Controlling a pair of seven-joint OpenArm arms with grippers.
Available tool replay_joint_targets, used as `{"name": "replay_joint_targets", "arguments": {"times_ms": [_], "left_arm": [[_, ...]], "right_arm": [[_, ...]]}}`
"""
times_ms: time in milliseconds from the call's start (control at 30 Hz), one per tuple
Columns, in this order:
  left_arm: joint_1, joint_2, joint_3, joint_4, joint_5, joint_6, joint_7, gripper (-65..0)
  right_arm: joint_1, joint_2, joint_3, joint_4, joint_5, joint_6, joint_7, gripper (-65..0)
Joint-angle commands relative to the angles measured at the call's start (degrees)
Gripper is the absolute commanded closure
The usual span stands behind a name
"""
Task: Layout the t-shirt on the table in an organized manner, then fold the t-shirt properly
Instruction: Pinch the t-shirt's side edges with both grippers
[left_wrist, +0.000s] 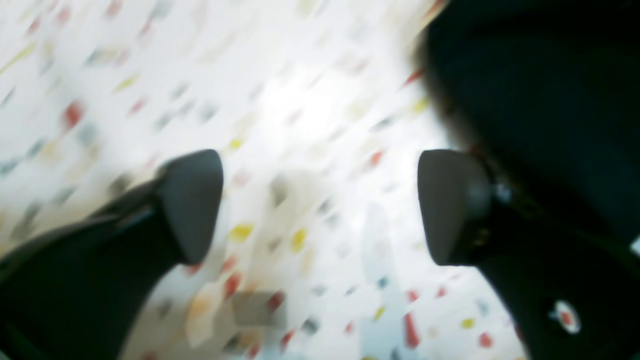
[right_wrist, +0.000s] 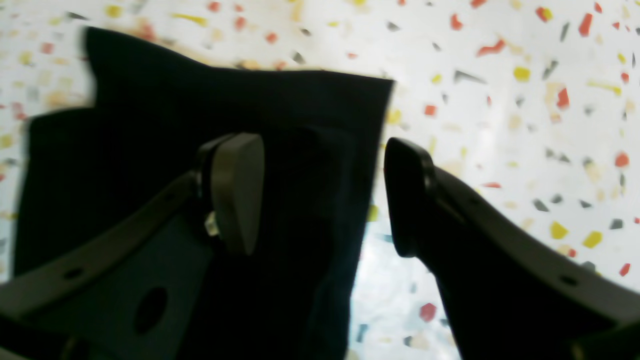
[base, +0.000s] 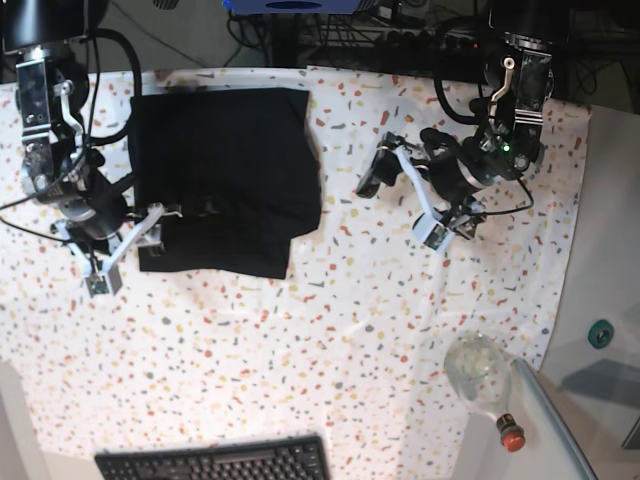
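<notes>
The black t-shirt (base: 225, 175) lies folded into a rough rectangle at the back left of the speckled table (base: 330, 330). My right gripper (base: 128, 248) is open at the shirt's front left corner. In the right wrist view, that gripper (right_wrist: 322, 195) has one finger (right_wrist: 237, 192) over the t-shirt (right_wrist: 150, 150) and the other over bare table (right_wrist: 525, 125); nothing is pinched. My left gripper (base: 405, 205) is open over the table to the right of the shirt. In the blurred left wrist view, its jaws (left_wrist: 320, 205) stand wide apart with only table (left_wrist: 300, 100) between them, and the t-shirt (left_wrist: 540, 100) is at upper right.
A black keyboard (base: 215, 462) lies at the front edge. A clear glass bottle (base: 478, 372) with a red cap (base: 512, 436) lies at the front right corner. Plain grey surface (base: 610, 250) borders the table on the right. Cables and equipment run along the back.
</notes>
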Motion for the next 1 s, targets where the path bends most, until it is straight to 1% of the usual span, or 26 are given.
{"name": "replay_joint_targets", "arguments": {"times_ms": [0, 167, 333, 567, 733, 767, 833, 867, 967], "left_arm": [[-1.8, 0.3, 1.3, 0.8, -0.8, -0.2, -1.1, -64.7], [-7.7, 2.7, 6.9, -5.6, -0.8, -0.2, -0.9, -59.1], [-11.7, 4.5, 12.5, -12.6, -0.9, -0.2, -0.9, -55.0], [-15.3, 7.0, 16.3, -16.5, -1.1, -0.2, -1.1, -54.6], [-17.9, 9.2, 16.5, -21.6, -1.1, -0.4, -1.1, -54.5], [-18.4, 9.5, 16.5, -22.7, -1.1, -0.4, -1.1, -53.5], [-18.7, 10.2, 16.5, -23.7, -1.2, -0.4, -1.1, -49.5], [-18.7, 10.4, 16.5, -23.9, -1.2, -0.4, -1.1, -46.2], [-18.7, 10.6, 16.5, -24.0, -1.2, -0.4, -1.1, -32.3]], "right_arm": [[0.9, 0.4, 0.1, -0.4, 0.3, 0.2, 0.9, -36.2], [3.2, 0.7, 0.1, -5.0, 0.3, 0.2, 1.0, -36.2], [3.2, 0.6, 0.2, -5.7, 0.3, 0.4, 1.0, -36.2], [2.5, 0.4, 0.2, -5.7, 0.4, 0.4, 1.0, -36.2], [2.4, 0.4, 0.2, -5.7, 0.4, 0.4, 1.0, -36.2], [2.4, 0.4, 0.2, -5.7, 0.4, 0.4, 1.0, -36.2], [2.4, 0.4, 0.2, -5.8, 0.4, 0.4, 1.0, -36.2], [2.4, 0.5, 0.2, -5.8, 0.4, 0.4, 1.0, -36.2], [2.4, 0.5, 0.2, -5.8, 0.4, 0.4, 1.0, -36.0]]}}
